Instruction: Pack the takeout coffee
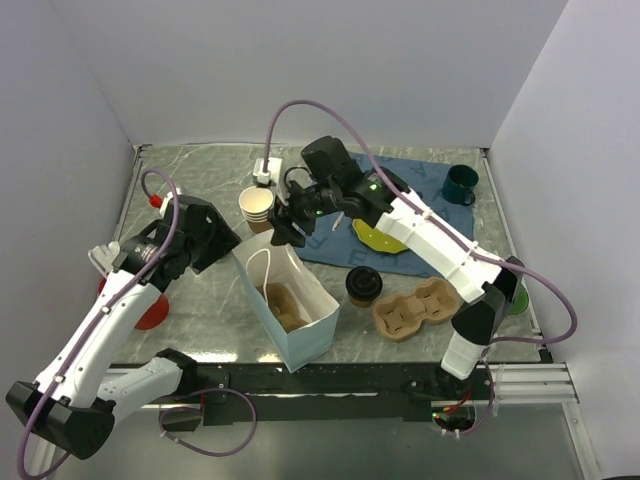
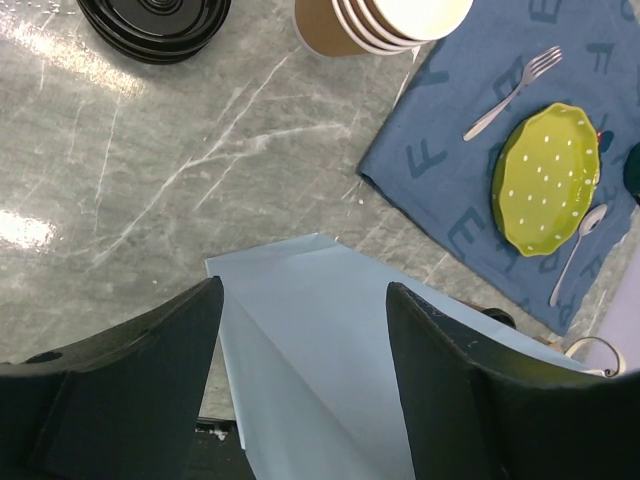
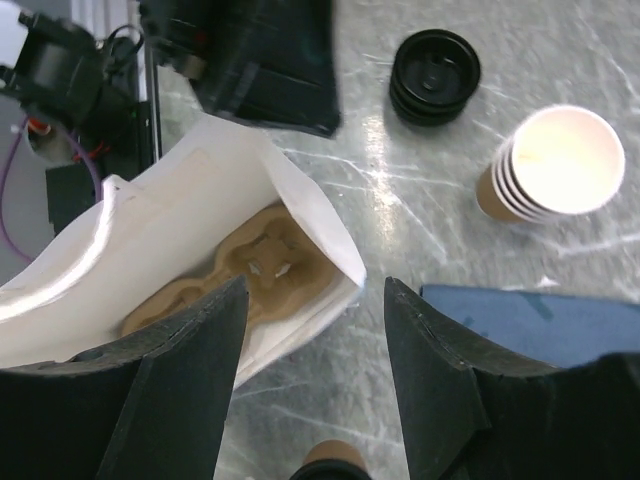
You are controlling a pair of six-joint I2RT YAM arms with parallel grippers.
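Coffee (image 1: 362, 285) stands between bag (image 1: 310, 335) and carrier (image 1: 415, 312), left claw (image 2: 305, 295) and right claw (image 3: 315, 290) both released near bag

Bright, even overhead light; glare streaks on marble table (image 2: 40, 225); bag (image 3: 60, 280) interior pale and softly shaded in right wrist view; soft shadows beside bag; right fingers (image 3: 180, 400) dark, slightly blurred

In the left wrist view the top edge cuts the lids (image 2: 155, 25) at 11 o'clock and the cups (image 2: 385, 22) at 12, and the bag (image 2: 320, 370) runs off the bottom. In the right wrist view only a sliver of the coffee (image 3: 330, 458) shows at 6 o'clock, and the bag's walls hide part of the carrier (image 3: 265, 270). From above, the right arm (image 1: 440, 245) covers part of the plate (image 1: 370, 238).
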